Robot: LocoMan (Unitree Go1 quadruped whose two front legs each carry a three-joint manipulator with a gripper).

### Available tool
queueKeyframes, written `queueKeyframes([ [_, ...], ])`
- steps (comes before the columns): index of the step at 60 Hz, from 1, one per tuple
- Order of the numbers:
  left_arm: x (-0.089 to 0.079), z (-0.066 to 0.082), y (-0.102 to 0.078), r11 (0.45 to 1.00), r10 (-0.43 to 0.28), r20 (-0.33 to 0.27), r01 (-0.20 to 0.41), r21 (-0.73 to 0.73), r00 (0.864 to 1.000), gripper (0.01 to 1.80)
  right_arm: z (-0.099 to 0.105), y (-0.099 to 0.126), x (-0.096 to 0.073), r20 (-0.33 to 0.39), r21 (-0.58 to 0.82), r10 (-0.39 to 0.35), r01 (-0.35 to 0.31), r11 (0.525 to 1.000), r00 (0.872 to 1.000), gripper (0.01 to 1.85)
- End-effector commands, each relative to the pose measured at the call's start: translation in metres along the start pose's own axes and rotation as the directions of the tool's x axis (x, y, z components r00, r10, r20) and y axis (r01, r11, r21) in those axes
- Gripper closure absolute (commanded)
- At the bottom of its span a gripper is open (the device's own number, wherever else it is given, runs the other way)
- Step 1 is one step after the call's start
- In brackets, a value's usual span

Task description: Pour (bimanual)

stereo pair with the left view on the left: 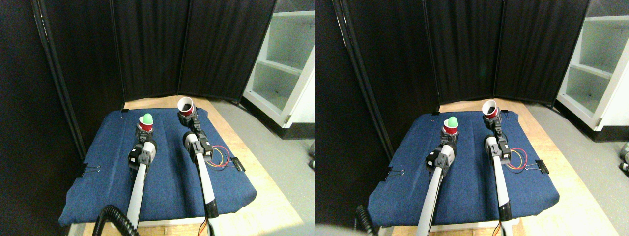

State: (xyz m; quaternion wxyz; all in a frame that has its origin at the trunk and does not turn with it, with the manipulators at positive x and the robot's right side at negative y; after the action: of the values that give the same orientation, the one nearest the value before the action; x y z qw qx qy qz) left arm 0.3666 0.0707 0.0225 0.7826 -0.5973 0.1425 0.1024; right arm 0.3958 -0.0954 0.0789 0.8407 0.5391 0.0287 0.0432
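**Stereo pair view: ball cup sits left of the tipped cup**

Left end effector (pixel 144 135) grips the red cup (pixel 145 127) carrying a green ball (pixel 147 118). Right end effector (pixel 189 119) apparently grips the tilted empty cup (pixel 185 106), up-right of the ball cup, above the blue cloth (pixel 167 182).

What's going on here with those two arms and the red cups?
A robot is working with both arms over a blue cloth. Its left gripper is at a red cup with a green ball in it. Its right gripper holds up a second red cup, apparently empty. Nothing has been poured yet.
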Motion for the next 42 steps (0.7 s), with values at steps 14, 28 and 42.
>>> queueKeyframes([
  [14,0.011,0.008,0.011,0.999,-0.028,0.066,0.027,0.019,0.997,1.80,-0.011,-0.022,0.005,0.037,0.091,-0.022,0.018,0.996,0.999,1.85],
  [28,0.019,0.013,0.020,1.000,-0.018,0.103,0.017,0.010,0.995,1.80,-0.020,-0.036,0.009,0.028,0.194,-0.073,0.066,0.979,0.997,1.85],
  [42,0.025,0.013,0.025,1.000,-0.012,0.117,0.013,-0.008,0.993,1.80,-0.027,-0.047,0.011,0.041,0.185,-0.091,0.082,0.979,0.995,1.85],
])
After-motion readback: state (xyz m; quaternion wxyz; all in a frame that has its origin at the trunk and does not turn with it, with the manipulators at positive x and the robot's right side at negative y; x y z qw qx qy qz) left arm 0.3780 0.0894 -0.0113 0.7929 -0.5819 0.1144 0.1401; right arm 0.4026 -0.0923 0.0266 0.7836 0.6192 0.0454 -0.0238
